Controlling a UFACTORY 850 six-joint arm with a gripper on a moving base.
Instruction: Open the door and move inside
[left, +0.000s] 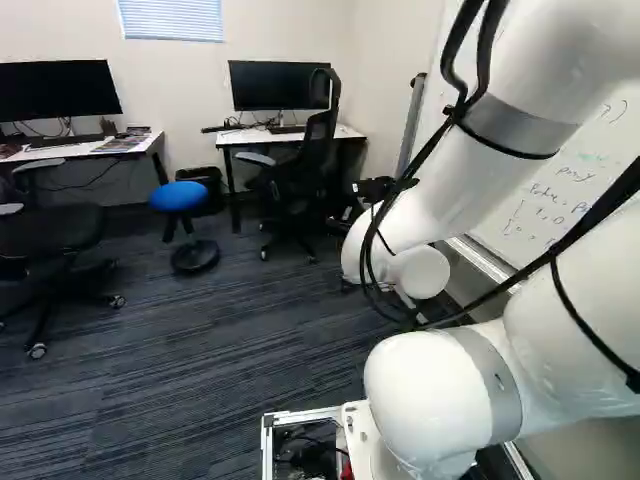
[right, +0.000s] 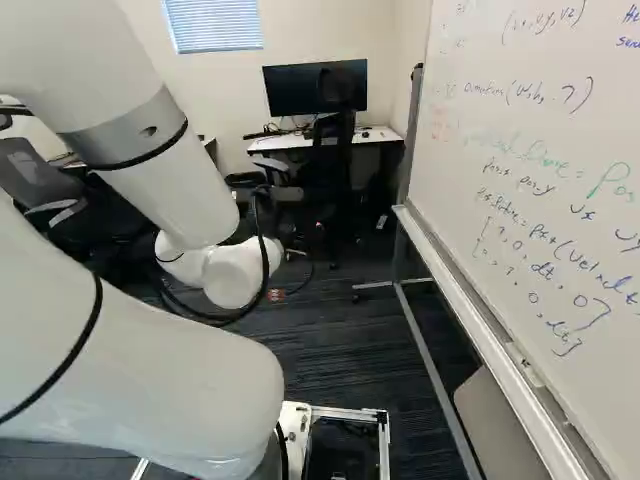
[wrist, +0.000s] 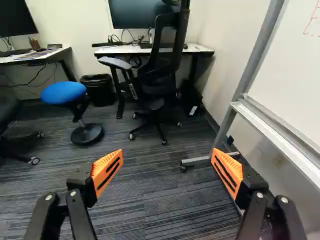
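No door shows in any view. Beyond the white wrist of my arm in the left base view, a dark part of the gripper (left: 375, 188) shows, its fingertips not clear there. In the wrist view the gripper (wrist: 167, 167) stands open, its two orange pads wide apart, with carpet and the foot of the whiteboard stand between them. In the right base view the arm hides most or all of it.
The whiteboard (right: 520, 200) on its metal stand runs along the right; its foot (wrist: 195, 161) reaches the carpet just ahead of the gripper. Ahead are an office chair (wrist: 160, 75), a desk (wrist: 145, 50), a blue stool (left: 178, 196), a bin (wrist: 98, 90) and, at left, another chair (left: 50, 235).
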